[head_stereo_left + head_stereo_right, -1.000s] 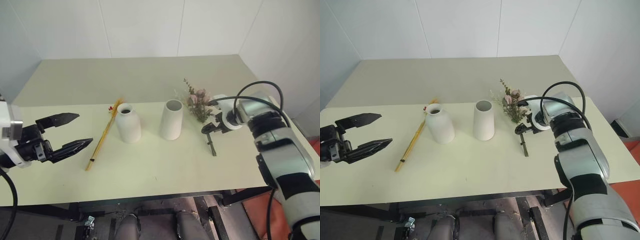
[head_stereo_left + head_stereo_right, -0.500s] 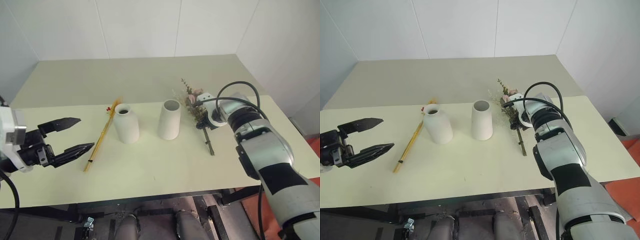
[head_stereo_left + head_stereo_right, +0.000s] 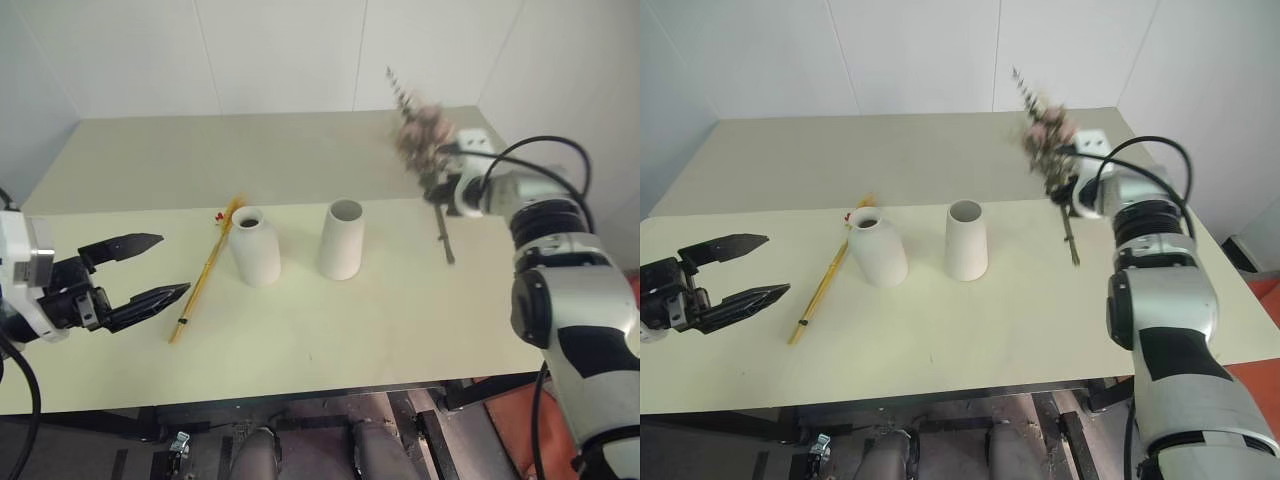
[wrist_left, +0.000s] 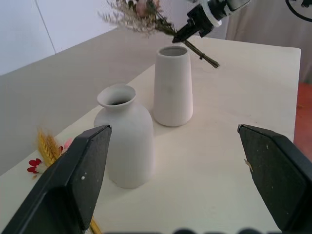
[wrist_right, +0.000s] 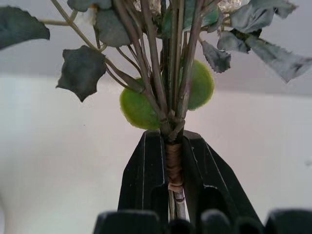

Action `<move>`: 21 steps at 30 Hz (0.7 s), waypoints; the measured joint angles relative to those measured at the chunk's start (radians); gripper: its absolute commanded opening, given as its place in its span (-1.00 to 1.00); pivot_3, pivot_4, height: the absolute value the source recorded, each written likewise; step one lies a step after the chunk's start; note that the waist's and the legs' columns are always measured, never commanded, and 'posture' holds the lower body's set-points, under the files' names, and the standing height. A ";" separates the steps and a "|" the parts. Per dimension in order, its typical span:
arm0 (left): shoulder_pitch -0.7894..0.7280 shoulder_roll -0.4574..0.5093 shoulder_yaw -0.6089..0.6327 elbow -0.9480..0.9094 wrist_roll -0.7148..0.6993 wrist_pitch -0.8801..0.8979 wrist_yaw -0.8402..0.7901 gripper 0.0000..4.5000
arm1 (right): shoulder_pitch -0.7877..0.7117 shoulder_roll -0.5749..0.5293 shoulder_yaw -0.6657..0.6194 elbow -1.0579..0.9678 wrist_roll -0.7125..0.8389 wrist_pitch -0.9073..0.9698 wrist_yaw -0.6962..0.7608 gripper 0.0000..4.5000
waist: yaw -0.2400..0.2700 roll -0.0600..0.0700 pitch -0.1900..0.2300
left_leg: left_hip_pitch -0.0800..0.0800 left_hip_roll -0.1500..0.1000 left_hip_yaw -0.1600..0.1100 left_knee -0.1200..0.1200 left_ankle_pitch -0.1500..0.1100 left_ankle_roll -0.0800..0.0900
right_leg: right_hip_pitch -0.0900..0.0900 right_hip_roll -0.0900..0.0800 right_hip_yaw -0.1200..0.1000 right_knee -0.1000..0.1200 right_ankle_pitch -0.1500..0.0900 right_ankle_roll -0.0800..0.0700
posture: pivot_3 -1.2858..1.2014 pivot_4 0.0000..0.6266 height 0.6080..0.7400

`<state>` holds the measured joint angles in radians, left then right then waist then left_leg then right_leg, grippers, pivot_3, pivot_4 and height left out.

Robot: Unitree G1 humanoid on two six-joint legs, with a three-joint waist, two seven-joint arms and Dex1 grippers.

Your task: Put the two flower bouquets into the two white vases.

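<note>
My right gripper [image 3: 438, 190] is shut on the dark stem of the bushy bouquet [image 3: 415, 122] and holds it in the air, right of the vases, with the flowers up and the stem end [image 3: 446, 245] hanging down. In the right wrist view the fingers [image 5: 146, 170] clamp the bound stem [image 5: 174, 165] below the green leaves. The wide-mouthed vase [image 3: 341, 239] and the narrow-necked vase [image 3: 255, 246] stand upright mid-table. The slim yellow bouquet [image 3: 206, 270] lies flat just left of the narrow-necked vase. My left gripper [image 3: 150, 267] hovers open at the table's left, empty.
The pale table [image 3: 330, 330] has a white wall behind it and another wall close on the right. A black cable [image 3: 540, 150] loops over my right wrist.
My right gripper closed on the bushy bouquet's stem and lifted it off the table, up and back, tilting it upright. The left gripper stayed in place.
</note>
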<state>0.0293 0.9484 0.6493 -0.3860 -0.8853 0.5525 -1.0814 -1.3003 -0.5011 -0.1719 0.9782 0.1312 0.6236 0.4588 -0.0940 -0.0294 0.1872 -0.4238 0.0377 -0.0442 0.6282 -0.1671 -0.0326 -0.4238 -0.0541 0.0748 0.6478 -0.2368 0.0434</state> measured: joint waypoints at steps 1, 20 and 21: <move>-0.014 0.001 -0.010 0.011 -0.001 0.000 -0.003 1.00 | 0.030 0.010 -0.040 -0.053 0.032 -0.036 -0.004 -0.90 | -0.002 0.000 0.000 | 0.000 0.000 0.000 0.000 0.000 0.000 | 0.000 0.000 0.000 0.000 0.000 0.000 | 0.03 -0.52 1.00; -0.148 0.048 -0.064 0.115 -0.019 0.063 -0.048 1.00 | 0.234 0.220 -0.156 -0.746 0.560 -0.012 0.217 -0.90 | 0.002 0.005 0.003 | 0.001 0.010 -0.001 0.000 0.001 0.001 | -0.001 0.011 0.000 0.001 0.000 -0.001 | 0.03 -0.52 1.00; -0.148 0.048 -0.064 0.114 -0.019 0.064 -0.047 1.00 | 0.247 0.222 -0.143 -0.755 0.560 -0.011 0.221 -0.90 | 0.003 0.005 0.003 | 0.001 0.010 -0.001 0.000 0.000 0.001 | -0.001 0.011 0.000 0.001 0.000 -0.002 | 0.03 -0.52 1.00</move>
<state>-0.1183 0.9965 0.5852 -0.2716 -0.9046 0.6160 -1.1286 -1.0536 -0.2794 -0.3146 0.2229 0.6910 0.6130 0.6799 -0.0914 -0.0244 0.1904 -0.4230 0.0481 -0.0454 0.6278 -0.1666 -0.0318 -0.4245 -0.0430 0.0752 0.6486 -0.2368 0.0419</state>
